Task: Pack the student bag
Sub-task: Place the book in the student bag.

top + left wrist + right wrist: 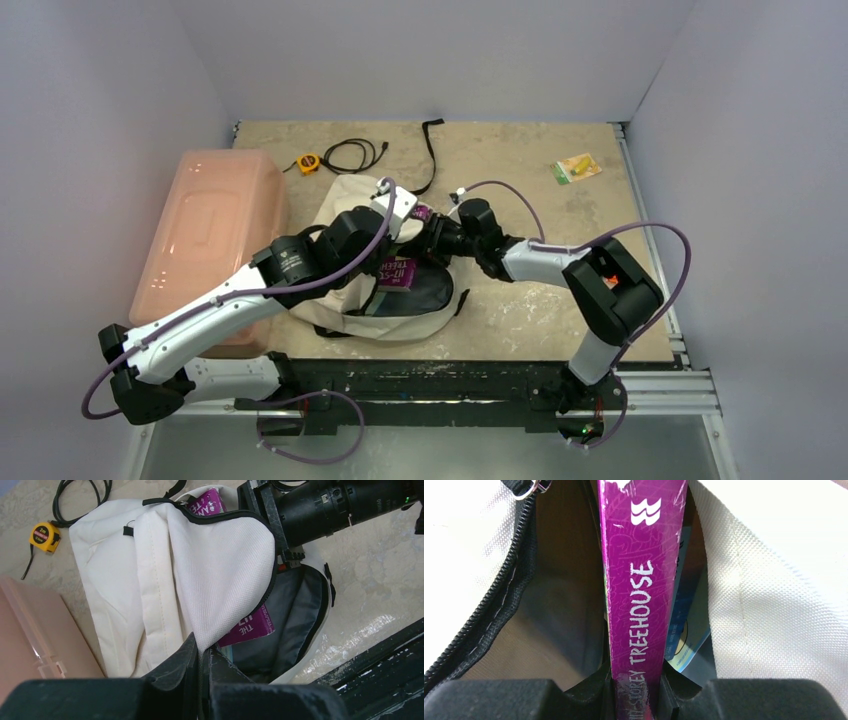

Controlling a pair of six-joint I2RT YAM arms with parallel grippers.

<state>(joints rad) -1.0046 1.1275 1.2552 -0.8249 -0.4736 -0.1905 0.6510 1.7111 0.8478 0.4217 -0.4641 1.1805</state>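
One cream backpack [345, 195] lies open mid-surface [520, 160], just beside one pink bin [210, 220]. Left end effector [204, 652] is pinched on the backpack's flap, and right end effector [634, 700] is clamped on one purple book [634, 580] sitting in the opening. One tape measure [309, 163] and one black cable [355, 153] lie behind.

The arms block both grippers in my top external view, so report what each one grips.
Observer: The right gripper is shut on the spine of a purple book lettered TREEHOUSE.
Operator: Now the left one.
Observer: The left gripper pinches the edge of the white flap of the student bag, drawn back off the grey lining.
Operator: Tell me what lies beside the book.
Observer: A blue printed booklet lies against it inside the bag.
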